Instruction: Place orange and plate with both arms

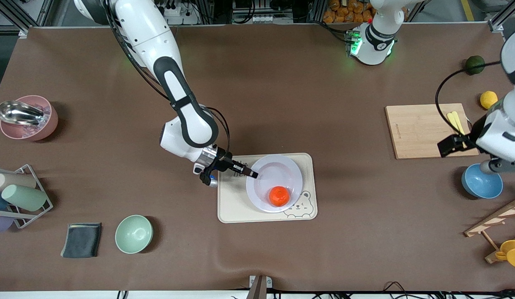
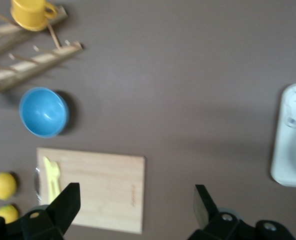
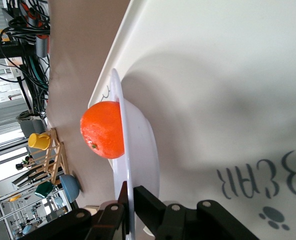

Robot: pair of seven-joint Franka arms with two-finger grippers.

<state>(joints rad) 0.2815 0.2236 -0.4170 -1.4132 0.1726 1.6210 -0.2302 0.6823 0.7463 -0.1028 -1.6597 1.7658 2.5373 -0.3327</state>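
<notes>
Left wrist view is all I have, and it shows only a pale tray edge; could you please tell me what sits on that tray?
Observer: The plate is held above the bear-print tray, with the orange in it, on the side nearer the front camera.
Operator: Thank you. Is the other arm involved there?
Observer: Yes, the right gripper is shut on the plate rim at the edge toward the right arm's end.
Operator: And where is my own gripper?
Observer: The left gripper waits open over the wooden cutting board, beside the blue bowl.
</notes>
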